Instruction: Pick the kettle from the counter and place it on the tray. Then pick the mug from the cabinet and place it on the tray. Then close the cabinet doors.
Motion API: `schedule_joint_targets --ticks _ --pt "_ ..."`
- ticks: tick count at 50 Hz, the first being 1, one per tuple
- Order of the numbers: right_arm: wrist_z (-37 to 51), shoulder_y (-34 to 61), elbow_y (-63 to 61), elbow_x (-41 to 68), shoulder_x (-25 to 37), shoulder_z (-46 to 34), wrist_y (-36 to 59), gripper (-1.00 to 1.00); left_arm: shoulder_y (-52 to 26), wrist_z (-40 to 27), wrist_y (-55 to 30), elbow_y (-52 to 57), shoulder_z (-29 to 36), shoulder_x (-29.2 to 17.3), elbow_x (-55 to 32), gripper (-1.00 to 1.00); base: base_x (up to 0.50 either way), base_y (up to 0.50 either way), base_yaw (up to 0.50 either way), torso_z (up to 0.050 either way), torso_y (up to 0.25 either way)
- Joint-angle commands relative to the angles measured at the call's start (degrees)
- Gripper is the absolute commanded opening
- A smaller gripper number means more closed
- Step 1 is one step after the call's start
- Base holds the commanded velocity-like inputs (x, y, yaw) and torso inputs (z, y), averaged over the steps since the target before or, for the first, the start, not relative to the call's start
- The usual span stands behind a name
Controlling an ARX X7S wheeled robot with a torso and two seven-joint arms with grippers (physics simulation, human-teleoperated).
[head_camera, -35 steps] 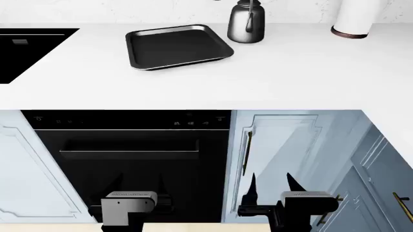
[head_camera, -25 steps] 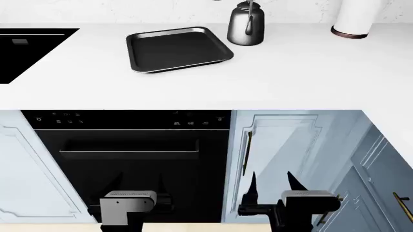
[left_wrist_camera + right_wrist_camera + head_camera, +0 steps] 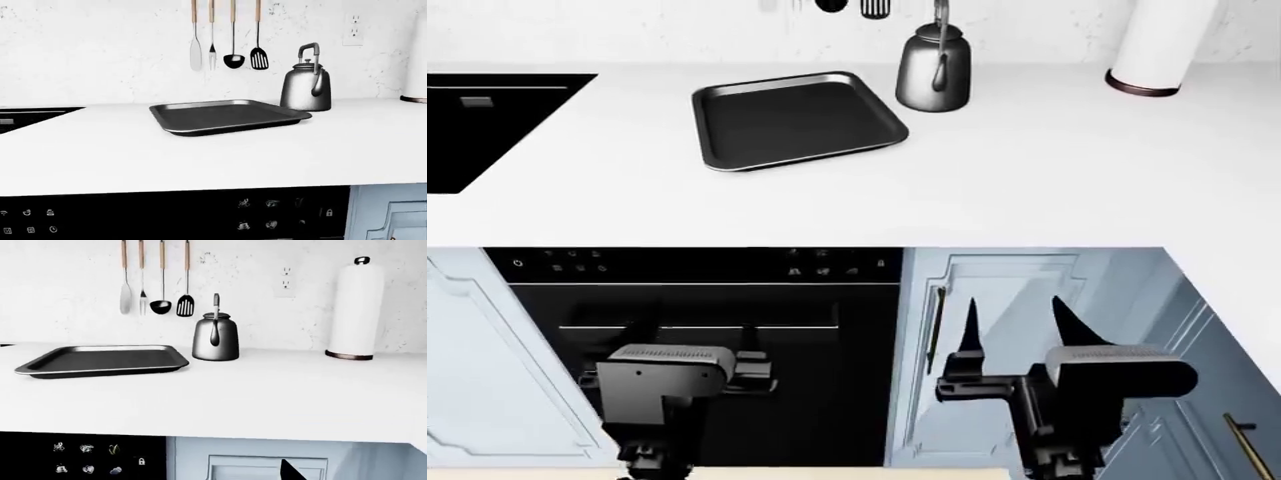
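The dark grey kettle (image 3: 934, 70) stands upright on the white counter (image 3: 1028, 170) at the back, just right of the black tray (image 3: 798, 120), which has nothing on it. Both also show in the left wrist view, kettle (image 3: 305, 87) and tray (image 3: 227, 116), and in the right wrist view, kettle (image 3: 215, 337) and tray (image 3: 103, 360). My left gripper (image 3: 701, 338) is below the counter edge in front of the black oven, its fingers apart. My right gripper (image 3: 1021, 325) is open and empty in front of a pale blue door. The mug and its cabinet are out of view.
A black sink (image 3: 487, 125) is recessed at the counter's left. A white paper-towel roll (image 3: 1158, 45) stands at the back right. Utensils (image 3: 153, 280) hang on the wall. The oven (image 3: 694, 330) and pale blue lower doors (image 3: 1014, 290) sit under the counter.
Both grippers have risen toward the counter edge. The head view has shifted, so the tray and kettle sit slightly lower in the picture. The kettle and tray have not moved.
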Motion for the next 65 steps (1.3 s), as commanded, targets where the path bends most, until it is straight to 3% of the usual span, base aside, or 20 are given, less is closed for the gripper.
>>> schedule_joint_targets --ticks 1,8,15,23,29,32,35,45,56,61,65 --pt "1.3 9.3 -16.7 0.8 3.6 0.2 19.8 1.00 -8.9 -0.5 -21.2 14.8 -0.7 -3.1 -3.7 1.00 0.00 0.00 0.00 0.050 0.035" --pt "0.0 24.0 -26.1 4.1 5.2 1.4 40.6 1.00 -21.4 -0.1 -41.2 23.3 -3.5 -4.9 -8.8 1.00 0.00 0.00 0.00 0.050 0.035" --pt "-1.1 39.0 -29.8 7.2 5.5 3.0 57.0 1.00 -34.7 -0.4 -56.1 26.4 -5.5 -5.8 -12.2 1.00 0.00 0.00 0.00 0.050 0.034" --pt "-1.7 47.9 -29.1 8.5 5.4 4.2 64.2 1.00 -45.0 -0.7 -65.6 27.6 -7.0 -5.4 -14.4 1.00 0.00 0.00 0.00 0.050 0.034" --pt "-1.6 49.8 -29.0 8.8 5.5 4.7 66.0 1.00 -61.8 -2.8 -75.4 23.4 -7.6 -4.7 -18.1 1.00 0.00 0.00 0.00 0.050 0.034" --pt "-1.5 50.0 -29.1 9.0 5.4 4.7 66.3 1.00 -73.9 -16.0 -75.4 13.6 -7.5 -7.3 -33.5 1.00 0.00 0.00 0.00 0.050 0.034" --pt "-1.4 49.8 -29.3 9.2 5.4 4.5 66.3 1.00 -84.1 -19.0 -74.5 5.2 -4.4 -7.6 -34.9 1.00 0.00 0.00 0.00 0.050 0.035" --pt "-1.3 50.0 -30.4 10.0 5.3 4.9 67.6 1.00 -107.7 -15.2 -62.5 -23.8 9.2 -6.4 -26.0 1.00 0.00 0.00 0.00 0.050 0.034" --pt "-1.0 49.9 -29.6 10.5 5.4 4.7 66.7 1.00 -130.7 -7.6 -38.4 -71.1 17.0 2.1 -15.5 1.00 0.00 0.00 0.00 0.050 0.034" --pt "-1.0 50.1 -30.1 10.9 5.5 5.0 67.1 1.00 -131.9 -3.5 -37.1 -76.3 7.2 6.0 -0.3 1.00 0.00 0.00 0.00 0.050 0.035" --pt "-0.9 49.4 -30.1 11.0 5.9 5.0 66.6 1.00 -131.9 -4.6 -37.8 -76.0 6.7 6.0 0.2 1.00 0.00 0.00 0.00 0.050 0.035"
